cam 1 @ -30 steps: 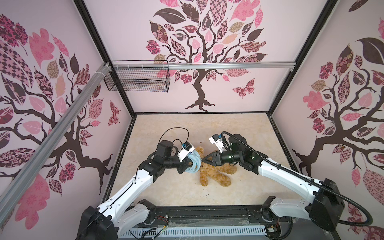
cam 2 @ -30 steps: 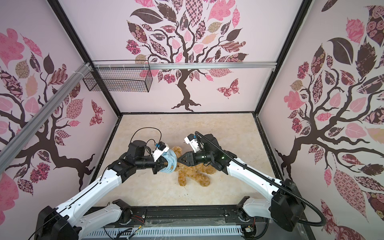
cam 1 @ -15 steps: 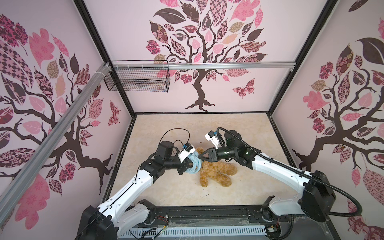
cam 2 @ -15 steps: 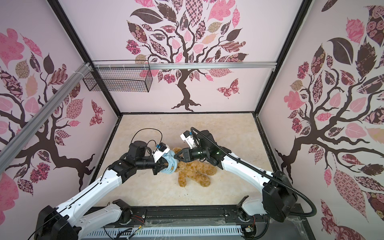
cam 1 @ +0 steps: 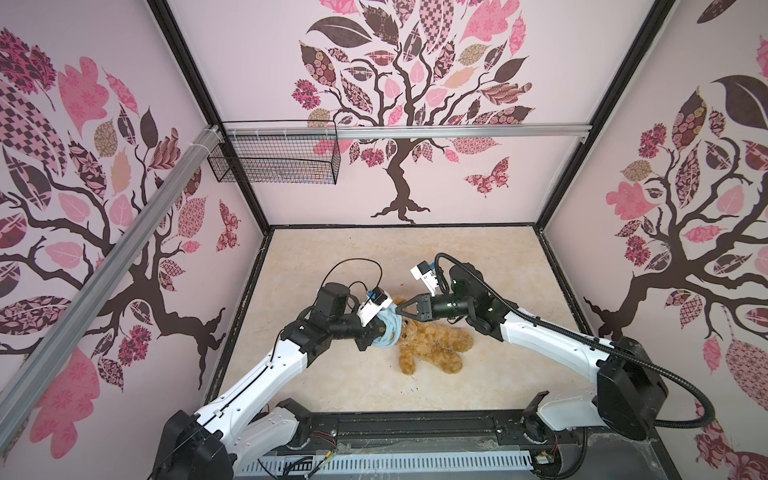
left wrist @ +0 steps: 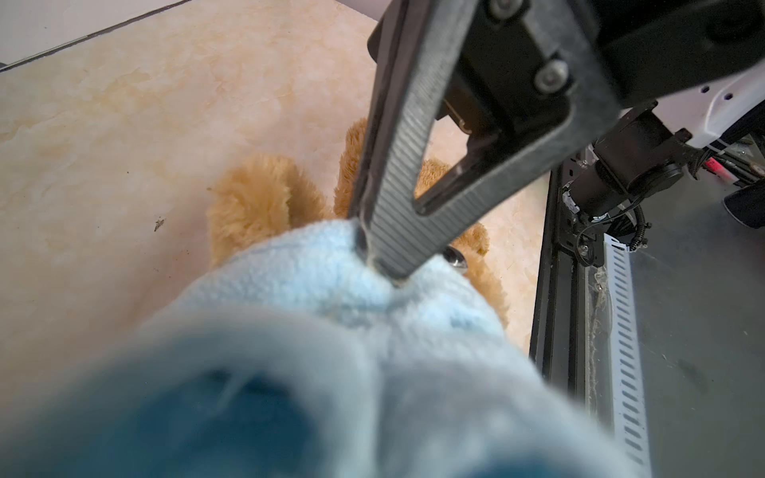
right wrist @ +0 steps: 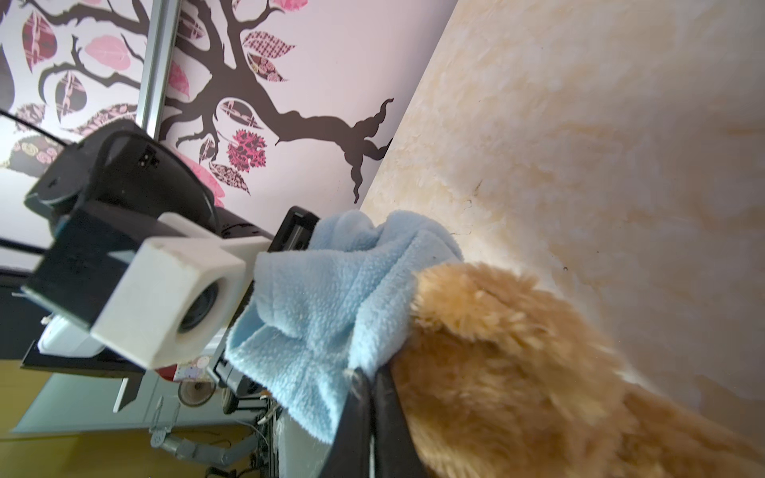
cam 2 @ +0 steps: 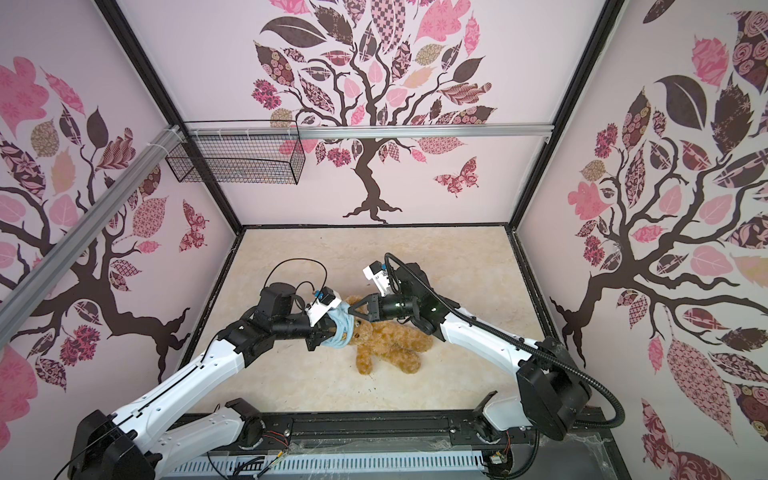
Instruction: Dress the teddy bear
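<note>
The golden-brown teddy bear [cam 1: 432,349] [cam 2: 390,345] lies in the middle of the beige floor, its head toward the left arm. A light-blue shirt [cam 1: 388,330] [cam 2: 341,330] is bunched over the head. My left gripper [cam 1: 379,332] is buried in that bunch and shut on it; the left wrist view shows only blurred shirt [left wrist: 314,289] where its jaws are. My right gripper [cam 1: 400,309] [right wrist: 370,376] reaches in from the right, shut on the shirt's edge [right wrist: 331,298] right against the bear's fur [right wrist: 517,372]. Its ribbed fingers [left wrist: 397,215] pinch the fleece.
A wire basket [cam 1: 274,162] hangs on the back wall at the left, under an aluminium rail [cam 1: 457,132]. Patterned walls close in three sides. The black base rail [cam 1: 415,428] with both arm mounts runs along the front edge.
The right gripper moved a little left, to the shirt at the bear's head, and shut on the fabric edge. The left arm stayed put, still holding the shirt.
</note>
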You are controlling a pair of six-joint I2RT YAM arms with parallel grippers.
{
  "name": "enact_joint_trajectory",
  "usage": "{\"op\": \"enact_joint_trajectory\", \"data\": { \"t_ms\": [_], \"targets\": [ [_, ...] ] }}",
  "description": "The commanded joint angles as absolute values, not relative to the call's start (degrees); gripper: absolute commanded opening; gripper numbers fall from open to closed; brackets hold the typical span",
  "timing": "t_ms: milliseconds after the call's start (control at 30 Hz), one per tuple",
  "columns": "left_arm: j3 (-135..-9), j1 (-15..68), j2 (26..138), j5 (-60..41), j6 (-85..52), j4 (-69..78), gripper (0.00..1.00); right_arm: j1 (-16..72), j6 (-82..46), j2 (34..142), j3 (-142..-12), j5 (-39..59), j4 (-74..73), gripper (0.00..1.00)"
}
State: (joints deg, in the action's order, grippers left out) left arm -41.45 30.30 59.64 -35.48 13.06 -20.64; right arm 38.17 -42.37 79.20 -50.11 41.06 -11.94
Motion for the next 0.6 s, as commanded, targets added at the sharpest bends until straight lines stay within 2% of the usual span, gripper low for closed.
{"op": "enact_joint_trajectory", "data": {
  "t_ms": [0,300,467,567],
  "targets": [
    [-40.38,30.93,57.66,-35.74,14.09,-20.26,0.0,34.41,-47.96,76.46,-47.55,35.21,-14.83,0.0],
    [-38.86,31.49,52.11,-36.13,11.69,-18.67,0.0,31.61,-51.09,75.93,-40.1,28.48,-17.78,0.0],
    [-38.5,31.76,51.29,-39.92,14.5,-20.32,0.0,31.72,-51.7,77.01,-41.06,29.74,-18.95,0.0],
    [-38.88,32.56,52.37,-36.72,15.98,-22.48,0.0,32.39,-53.66,77.91,-42.64,35.13,-25.4,0.0]
  ]
}}
